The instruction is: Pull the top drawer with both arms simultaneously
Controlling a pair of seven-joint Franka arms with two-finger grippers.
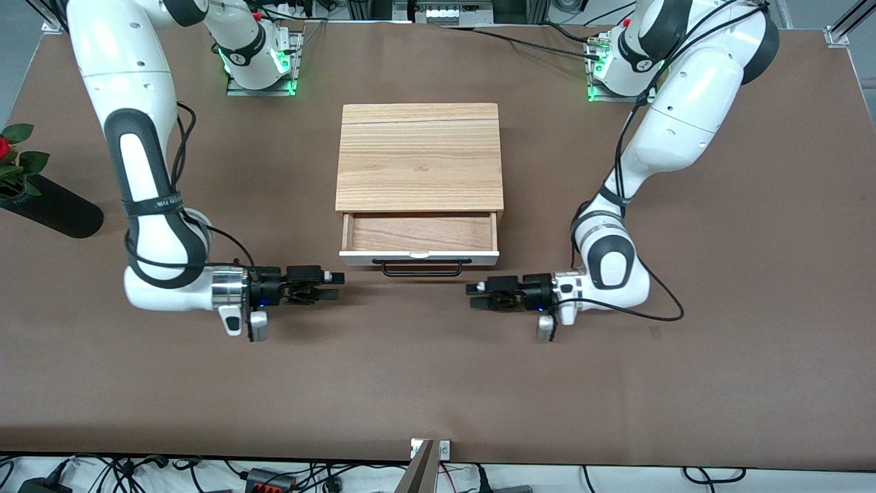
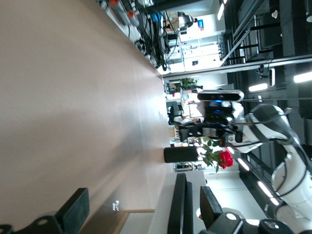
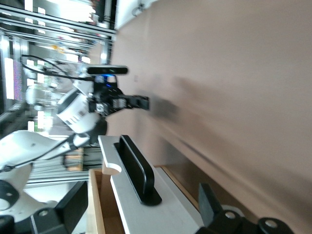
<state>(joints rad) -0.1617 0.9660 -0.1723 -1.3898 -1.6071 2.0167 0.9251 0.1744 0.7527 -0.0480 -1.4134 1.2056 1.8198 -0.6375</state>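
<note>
Two released grippers, left gripper (image 1: 472, 289) and right gripper (image 1: 335, 286), flank the handle (image 1: 422, 268) of the part-open top drawer (image 1: 419, 257) at frame centre; we judge uneven grasps could skew it

A brown table (image 1: 438, 383) filled the room's middle — cables trailed along its edges, ceiling strip lights (image 2: 302, 77) glowed.

Top drawer (image 1: 419, 236): pulled partway out of the cabinet (image 1: 419, 157), centre frame.
Handle (image 1: 421, 268): black bar, nobody touching it.
Right gripper (image 1: 328, 285): lower-left of handle, fingers apart.
Left gripper (image 1: 477, 296): lower-right of handle, fingers apart.
Worktop (image 1: 438, 383): brown.
</note>
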